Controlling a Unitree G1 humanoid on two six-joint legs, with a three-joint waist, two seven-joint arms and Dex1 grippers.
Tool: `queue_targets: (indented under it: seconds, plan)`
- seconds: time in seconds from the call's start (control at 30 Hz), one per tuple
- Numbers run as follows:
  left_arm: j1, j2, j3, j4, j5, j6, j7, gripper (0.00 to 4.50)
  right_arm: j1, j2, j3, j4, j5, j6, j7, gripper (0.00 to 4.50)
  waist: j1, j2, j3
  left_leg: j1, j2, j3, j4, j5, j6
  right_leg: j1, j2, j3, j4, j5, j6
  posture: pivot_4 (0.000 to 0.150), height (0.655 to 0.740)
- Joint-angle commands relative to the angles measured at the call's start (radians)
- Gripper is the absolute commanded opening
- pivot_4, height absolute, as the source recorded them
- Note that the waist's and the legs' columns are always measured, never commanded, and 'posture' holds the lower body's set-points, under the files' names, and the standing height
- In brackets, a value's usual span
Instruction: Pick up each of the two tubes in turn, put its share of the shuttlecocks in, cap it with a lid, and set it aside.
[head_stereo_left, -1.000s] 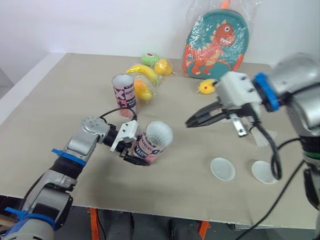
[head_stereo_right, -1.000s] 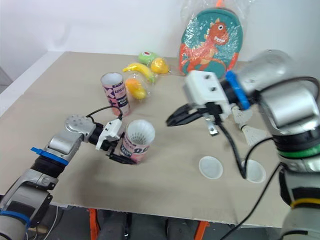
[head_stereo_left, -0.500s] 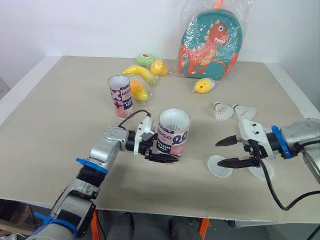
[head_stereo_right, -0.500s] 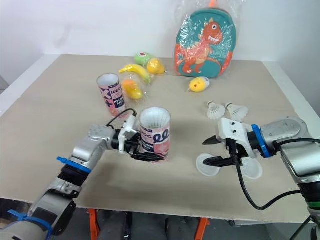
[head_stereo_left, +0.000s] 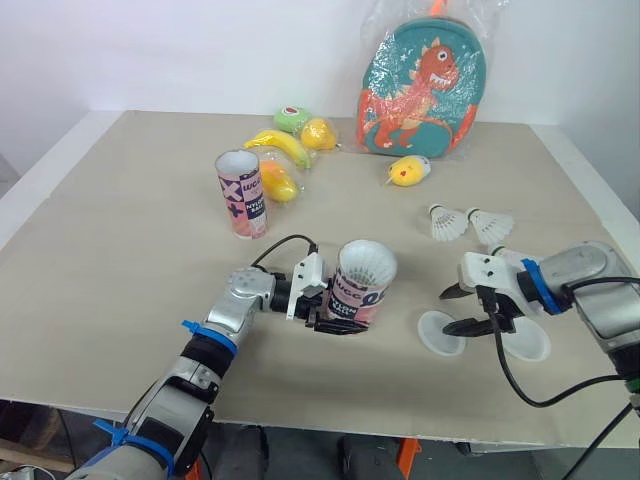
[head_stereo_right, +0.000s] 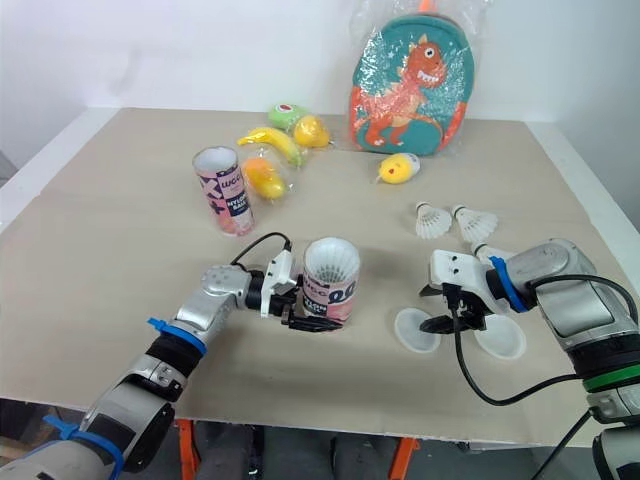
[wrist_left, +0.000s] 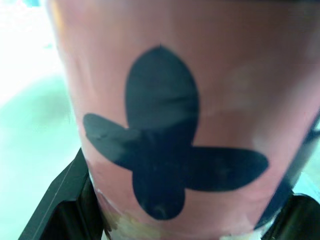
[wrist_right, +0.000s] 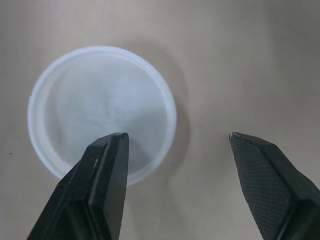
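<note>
1. Left tool (head_stereo_left: 340, 310), lower centre of the frame: its fingers pinch a pink tube (head_stereo_left: 362, 287) low on the wall, one finger on each side. The left wrist view shows a dark butterfly-shaped mark on the wall between the two fingers.
2. The tube is tilted, with its mouth toward the upper right. White feathers (head_stereo_left: 366, 262) fill the mouth. Whether its base touches the counter (head_stereo_left: 130, 260) cannot be told.
3. Right tool (wrist_right: 176, 137), lower right: its fingers are spread wide and hold nothing, low over the counter. In the right wrist view one fingertip overlaps the rim of a white lid (wrist_right: 95, 100); the other is over bare counter beside it. Contact with the lid cannot be told.
4. A second lid (head_stereo_left: 530, 342) lies flat just right of the first.
5. Two loose shuttlecocks (head_stereo_left: 449, 222) lie side by side, right of centre, beyond the lids.
6. A spare tube (head_stereo_left: 243, 194) stands upright with an open mouth, left of centre, well apart from the held tube.
7. Farther back are a yellow toy (head_stereo_left: 409, 172) at centre and bagged toy fruit (head_stereo_left: 285, 150) to its upper left.
8. A plastic-wrapped dinosaur backpack (head_stereo_left: 425, 85) stands at the top.
</note>
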Motion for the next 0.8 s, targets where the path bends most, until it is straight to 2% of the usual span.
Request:
queue_targets:
  seconds: [0.03, 0.13, 0.17, 0.47, 0.63, 0.8]
  plan:
    - [0.016, 0.011, 0.0, 0.033, 0.02, -0.025, -0.011, 3.4, -0.007, 0.007, 0.01, -0.001, -0.024, -0.01, 0.008, 1.69, -0.001, 0.0, 0.0, 0.001, 0.0, 0.0, 0.0, 0.0, 0.0, 0.001, 0.0, 0.0, 0.0, 0.0, 0.001, 0.15, 0.7302]
    - [0.023, 0.012, 0.0, 0.059, 0.024, -0.034, -0.011, 3.4, -0.011, 0.013, 0.003, -0.016, -0.026, -0.005, 0.012, 0.38, -0.002, 0.0, 0.0, 0.004, 0.0, 0.0, 0.001, 0.001, -0.001, 0.003, 0.0, 0.0, 0.0, -0.002, 0.005, 0.15, 0.7302]
    - [0.026, 0.011, 0.0, 0.067, 0.026, -0.041, -0.011, 3.4, -0.012, 0.013, 0.0, -0.026, -0.023, -0.002, 0.017, 0.14, -0.004, 0.0, 0.0, 0.004, 0.0, 0.0, 0.001, 0.001, -0.001, 0.004, 0.0, 0.0, 0.0, -0.001, 0.005, 0.15, 0.7302]
    - [0.03, -0.013, 0.019, 0.15, 0.033, -0.062, 0.009, 3.4, -0.076, -0.026, -0.075, -0.176, 0.045, 0.063, 0.048, 0.14, -0.006, 0.001, -0.001, 0.006, 0.0, 0.0, 0.0, 0.001, -0.001, 0.005, 0.0, 0.001, 0.0, -0.001, 0.006, 0.15, 0.7302]
    - [0.018, -0.019, 0.028, 0.185, 0.042, -0.077, 0.01, 3.4, -0.316, 0.003, -0.137, -0.179, 0.159, 0.132, 0.085, 0.14, -0.009, 0.002, -0.001, 0.007, -0.001, 0.0, 0.001, 0.001, -0.001, 0.005, -0.001, 0.002, 0.0, -0.001, 0.004, 0.15, 0.7302]
    - [0.0, -0.022, 0.029, 0.216, 0.048, -0.084, -0.005, 3.4, -0.564, 0.066, -0.082, -0.139, 0.184, 0.134, 0.148, 0.14, -0.01, 0.0, -0.002, 0.009, -0.001, -0.001, 0.001, 0.001, -0.001, 0.005, 0.0, 0.002, 0.0, -0.001, 0.001, 0.15, 0.7302]
